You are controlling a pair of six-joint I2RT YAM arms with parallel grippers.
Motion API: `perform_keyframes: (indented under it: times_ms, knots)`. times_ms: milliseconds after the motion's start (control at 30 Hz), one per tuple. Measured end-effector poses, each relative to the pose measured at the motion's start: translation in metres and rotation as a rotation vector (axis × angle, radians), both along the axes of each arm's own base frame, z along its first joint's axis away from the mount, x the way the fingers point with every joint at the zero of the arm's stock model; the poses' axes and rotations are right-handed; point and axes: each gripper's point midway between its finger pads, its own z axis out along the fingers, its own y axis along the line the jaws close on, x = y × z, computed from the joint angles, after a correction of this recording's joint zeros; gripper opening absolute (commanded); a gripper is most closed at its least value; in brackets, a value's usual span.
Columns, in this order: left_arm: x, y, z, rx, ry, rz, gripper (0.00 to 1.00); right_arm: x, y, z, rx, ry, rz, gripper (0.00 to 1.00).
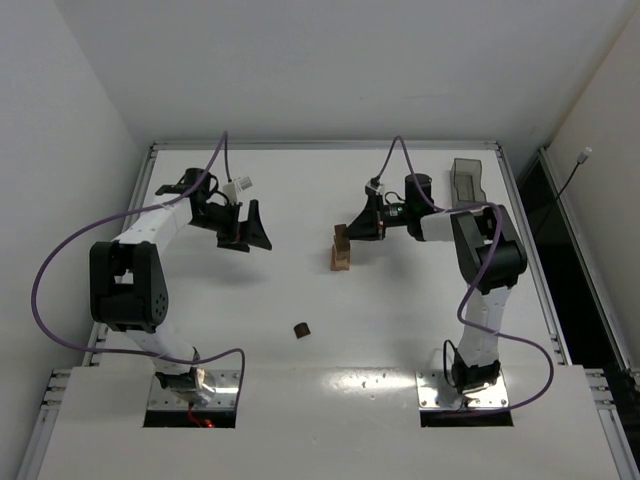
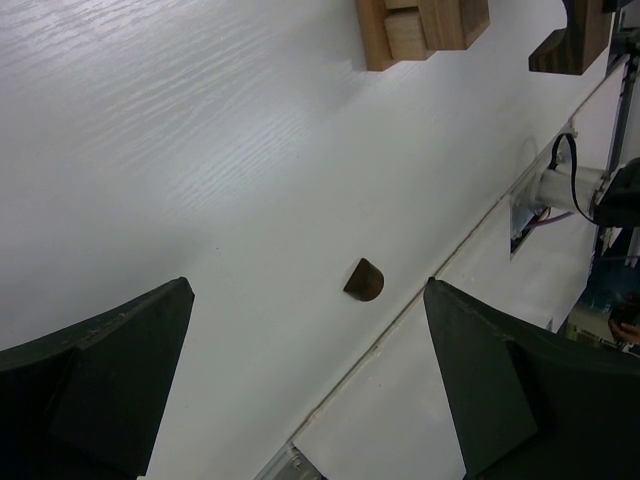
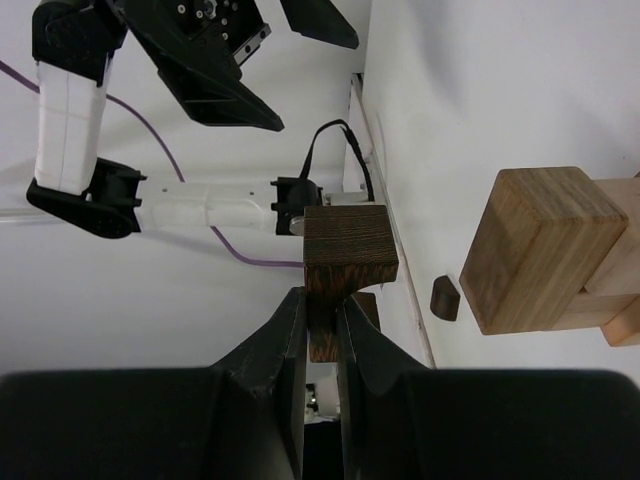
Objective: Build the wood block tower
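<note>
The tower [image 1: 342,252] is a short stack of light tan wood blocks in the middle of the table; it also shows in the right wrist view [image 3: 545,250] and at the top edge of the left wrist view [image 2: 420,28]. My right gripper [image 3: 322,300] is shut on a dark brown arch-shaped block [image 3: 345,245] and hangs just right of the tower's top [image 1: 355,228]. A small dark brown half-round block [image 1: 301,329] lies alone on the table nearer the bases [image 2: 364,280]. My left gripper [image 2: 308,290] stands open and empty, raised well left of the tower [image 1: 245,235].
A translucent grey bin [image 1: 468,182] stands at the back right behind the right arm. The table's raised rim [image 1: 320,145] runs along the back and sides. A seam [image 2: 400,320] separates the table from the near mounting plate.
</note>
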Motion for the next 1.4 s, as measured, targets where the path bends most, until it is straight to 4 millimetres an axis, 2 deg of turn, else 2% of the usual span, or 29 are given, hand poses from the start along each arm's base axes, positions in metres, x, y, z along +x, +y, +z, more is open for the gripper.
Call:
perform_keyframes:
  times_ms: [267,600,933,1400]
  knots:
    - [0.000,-0.001,0.001,-0.007,-0.002,-0.005,1.00,0.000,0.001,-0.014,-0.007,0.034,0.002,0.00]
    - [-0.001,-0.002,0.000,-0.013,-0.002,-0.013,1.00,0.006,0.002,-0.014,0.005,0.015,-0.004,0.01]
    - [-0.001,-0.002,-0.002,-0.016,0.000,-0.020,1.00,0.009,0.003,-0.026,0.006,0.061,-0.011,0.01]
    - [-0.001,-0.003,-0.003,-0.024,0.009,-0.022,1.00,0.015,0.002,-0.021,0.016,0.040,-0.019,0.01]
